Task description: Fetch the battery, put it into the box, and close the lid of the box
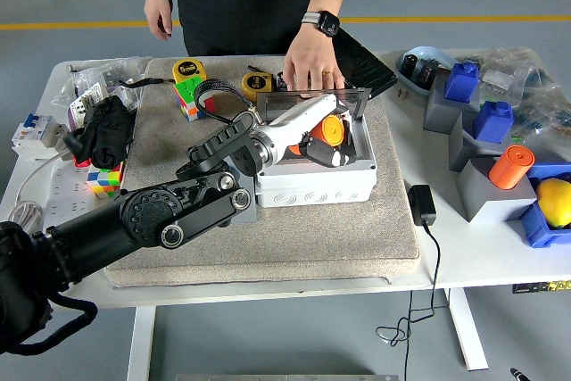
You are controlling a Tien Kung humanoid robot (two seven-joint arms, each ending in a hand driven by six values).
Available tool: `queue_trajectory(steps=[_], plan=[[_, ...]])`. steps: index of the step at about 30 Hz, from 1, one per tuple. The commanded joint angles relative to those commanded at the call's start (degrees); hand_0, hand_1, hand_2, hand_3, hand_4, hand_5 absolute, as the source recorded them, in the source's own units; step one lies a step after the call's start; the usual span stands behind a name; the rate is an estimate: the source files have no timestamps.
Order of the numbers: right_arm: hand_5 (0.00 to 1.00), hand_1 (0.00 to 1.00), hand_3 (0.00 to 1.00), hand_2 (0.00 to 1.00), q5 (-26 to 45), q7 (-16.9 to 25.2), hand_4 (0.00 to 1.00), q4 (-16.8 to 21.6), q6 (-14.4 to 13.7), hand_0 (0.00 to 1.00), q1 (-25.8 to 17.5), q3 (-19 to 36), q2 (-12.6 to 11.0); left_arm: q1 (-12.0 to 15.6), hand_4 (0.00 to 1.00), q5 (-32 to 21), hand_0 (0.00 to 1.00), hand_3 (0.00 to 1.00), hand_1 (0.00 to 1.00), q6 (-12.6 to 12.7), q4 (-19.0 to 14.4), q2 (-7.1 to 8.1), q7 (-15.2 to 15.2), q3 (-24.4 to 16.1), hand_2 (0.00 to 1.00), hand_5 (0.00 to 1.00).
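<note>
The orange cylindrical battery (pixel 333 128) is in my left hand (pixel 326 142), whose black fingers curl around it inside the open grey box (pixel 314 186). The box sits on the beige mat (pixel 268 247). Its dark see-through lid (pixel 303 101) stands upright at the box's back edge. A person's hand (pixel 310 67) with a watch rests on the top of the lid. My black left arm (pixel 169 211) reaches in from the lower left. My right arm is out of view.
Two yellow tape measures (pixel 188 70) (pixel 254 86) and a Rubik's cube (pixel 191 97) lie behind my arm. A second orange cylinder (pixel 511 167) stands on a grey block at right, near blue blocks (pixel 493 120) and a yellow ball (pixel 555 199). A black power adapter (pixel 421 204) lies right of the mat.
</note>
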Motion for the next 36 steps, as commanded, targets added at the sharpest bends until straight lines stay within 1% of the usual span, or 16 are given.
queue_trajectory(steps=[4,5,10,11,17,23,27,29,34,36], plan=[[0.418,0.64,0.537,0.642,-0.4,0.1,0.878,0.1,-0.1,0.658,0.1,0.5,0.0,0.2,0.915,0.2,0.222,0.504,0.32,0.2,0.0,0.0,-0.3,0.0,0.357,0.061],[0.419,0.64,0.537,0.643,-0.5,0.1,0.879,0.1,-0.1,0.659,0.1,0.6,0.0,0.3,0.883,0.2,0.277,0.56,0.491,0.3,0.0,0.0,-0.6,-0.1,0.517,0.059],[0.419,0.64,0.537,0.643,-0.6,0.1,0.879,0.2,0.0,0.659,0.1,0.6,0.0,0.4,0.883,0.5,0.277,0.56,0.491,0.3,-0.1,0.0,-1.0,-0.5,0.517,0.059],[0.419,0.64,0.536,0.643,-0.6,0.1,0.878,0.2,0.0,0.658,0.1,0.6,0.0,0.4,0.856,0.4,0.348,0.579,0.534,0.3,-0.1,0.0,-1.1,-0.5,0.553,0.09],[0.418,0.64,0.536,0.643,-0.7,0.1,0.878,0.2,0.0,0.658,0.1,0.7,0.0,0.4,0.858,0.6,0.351,0.582,0.534,0.4,0.2,0.0,-1.4,-0.6,0.555,0.094],[0.418,0.64,0.536,0.643,-0.6,0.2,0.879,0.2,0.1,0.659,0.1,0.7,0.0,0.5,0.868,0.5,0.355,0.584,0.536,0.4,-0.8,0.0,-1.8,-1.4,0.556,0.097],[0.418,0.64,0.536,0.643,-0.7,0.2,0.879,0.2,0.1,0.659,0.1,0.8,0.0,0.9,0.868,0.8,0.355,0.584,0.536,0.1,-2.6,0.0,-1.5,-2.4,0.556,0.097],[0.417,0.64,0.536,0.643,-0.7,0.2,0.879,0.2,0.1,0.659,0.1,0.8,0.0,1.2,0.886,0.9,0.354,0.584,0.541,-0.1,-4.5,0.2,-1.0,-3.2,0.56,0.091],[0.417,0.64,0.536,0.643,-0.9,0.3,0.879,0.2,0.1,0.659,0.0,1.1,0.1,2.3,0.886,1.2,0.354,0.584,0.541,-0.6,-8.8,1.44,-0.4,-5.2,0.56,0.091],[0.417,0.64,0.536,0.643,-0.9,0.3,0.88,0.2,0.2,0.658,-0.1,1.1,0.1,3.0,0.899,0.8,0.349,0.582,0.539,-0.5,-10.4,2.13,-0.7,-6.3,0.564,0.09]])
